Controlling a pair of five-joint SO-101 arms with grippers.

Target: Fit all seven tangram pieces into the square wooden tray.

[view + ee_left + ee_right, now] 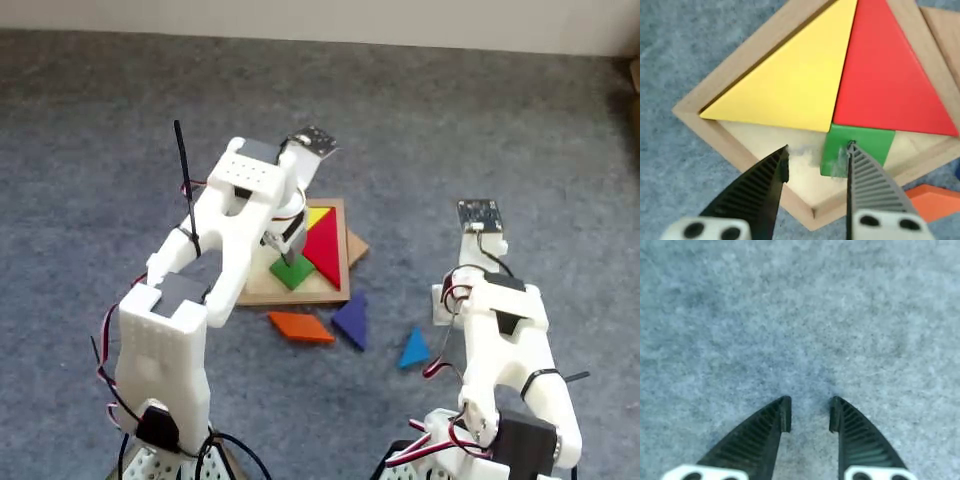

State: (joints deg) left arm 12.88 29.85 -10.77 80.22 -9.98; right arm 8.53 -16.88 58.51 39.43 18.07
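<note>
My left gripper (818, 148) hangs over the near corner of the wooden tray (715, 135) with its fingers spread, not pinching anything. One tip is above bare tray floor and the other sits right at the green square (862, 147); can't tell if it actually touches. The green square lies in the tray, tucked under the point where the big yellow triangle (795, 85) and the big red triangle (885, 85) meet, and those two lie edge to edge. So that's three pieces in. On the grey carpet just in front of the tray there's the orange parallelogram (300, 326), then the dark blue triangle (352, 318) right beside it, and the smaller light blue triangle (414, 348) a bit further right. A tan piece (357, 245) sits against the tray's right edge, outside it. Over on the right, my right gripper (810, 412) is above plain carpet, fingers a little apart, holding nothing.
</note>
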